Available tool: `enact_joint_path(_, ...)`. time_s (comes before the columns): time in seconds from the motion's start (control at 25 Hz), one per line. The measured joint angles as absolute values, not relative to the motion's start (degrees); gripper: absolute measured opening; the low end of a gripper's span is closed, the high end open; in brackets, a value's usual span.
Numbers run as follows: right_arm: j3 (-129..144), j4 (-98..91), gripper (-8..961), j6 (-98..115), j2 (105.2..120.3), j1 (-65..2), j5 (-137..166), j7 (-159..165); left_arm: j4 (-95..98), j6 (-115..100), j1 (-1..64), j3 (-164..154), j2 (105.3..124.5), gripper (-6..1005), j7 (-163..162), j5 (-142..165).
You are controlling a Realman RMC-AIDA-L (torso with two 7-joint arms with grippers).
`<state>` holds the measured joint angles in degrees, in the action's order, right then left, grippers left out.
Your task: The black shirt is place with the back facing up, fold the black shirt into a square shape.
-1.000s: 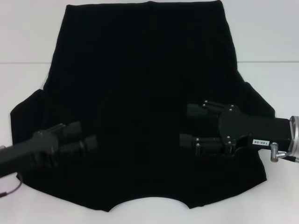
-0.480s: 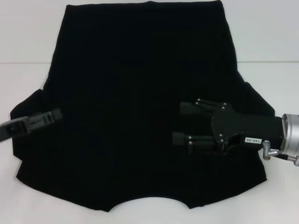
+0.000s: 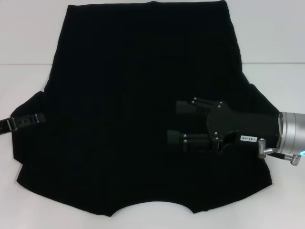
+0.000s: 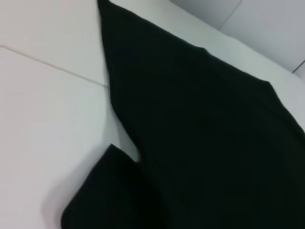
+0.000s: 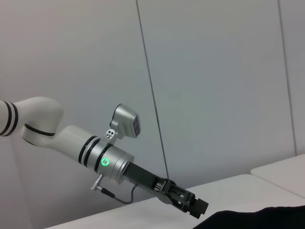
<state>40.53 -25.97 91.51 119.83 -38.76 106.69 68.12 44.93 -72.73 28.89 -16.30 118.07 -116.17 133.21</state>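
The black shirt lies spread flat on the white table, plain side up, with its curved neckline at the near edge. My right gripper is open over the shirt's near right part, fingers pointing left, nothing between them. My left gripper shows edge-on as a thin strip at the left sleeve's edge. The left wrist view shows the shirt, with one sleeve and a side edge on the table. In the right wrist view the left gripper hangs just above the table by the shirt's edge.
A seam runs across the white table behind the sleeves. Bare table shows to the left and right of the shirt. A grey panelled wall stands behind the left arm.
My left gripper has drawn back to the left, off the shirt body to the sleeve's edge. My right gripper has slid left and a little farther away over the shirt, still open.
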Motion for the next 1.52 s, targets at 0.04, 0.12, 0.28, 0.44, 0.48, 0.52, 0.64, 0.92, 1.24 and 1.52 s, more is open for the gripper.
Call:
enact_joint_path(0.04,40.48,-25.94,904,91.46,119.82,-38.84,106.69,68.12,44.93,-72.39,29.07,-16.41,118.04,868,-116.32,133.33)
enact_joint_path(0.12,40.37,-25.93,904,91.42,119.82,-38.94,106.69,68.12,44.91,-71.09,29.46,-16.83,117.96,866,-117.17,133.56)
enact_joint_path(0.28,40.15,-25.93,903,91.25,119.79,-38.95,106.7,68.12,44.9,-66.76,29.59,-18.51,117.95,861,-119.87,133.97)
enact_joint_path(0.44,40.14,-25.85,902,91.02,119.79,-38.89,106.7,68.12,44.9,-61.67,29.81,-20.6,118.26,857,-122.97,136.51)
enact_joint_path(0.48,40.14,-25.83,901,90.99,119.79,-38.85,106.7,68.11,44.9,-60.92,29.89,-21.14,118.34,856,-123.51,137.05)
enact_joint_path(0.52,40.14,-25.81,901,90.95,119.79,-38.78,106.7,68.11,44.9,-60.43,29.98,-21.69,118.39,854,-123.88,137.35)
enact_joint_path(0.64,40.14,-25.68,901,90.9,119.79,-38.7,106.7,68.12,44.78,-59.7,30.18,-22.56,118.48,851,-124.25,137.54)
enact_joint_path(0.92,40.17,-25.14,899,90.57,119.88,-38.62,106.67,68.11,44.35,-57.47,30.56,-22.65,118.54,843,-124.27,137.93)
enact_joint_path(1.24,40.11,-25.11,897,90.52,119.89,-38.57,106.61,68.12,43.59,-56.29,30.59,-22.7,118.65,834,-124.28,138.14)
enact_joint_path(1.52,40.07,-25.13,896,90.52,119.89,-38.58,106.61,68.11,42.92,-56.14,30.59,-22.77,118.66,826,-124.11,138.17)
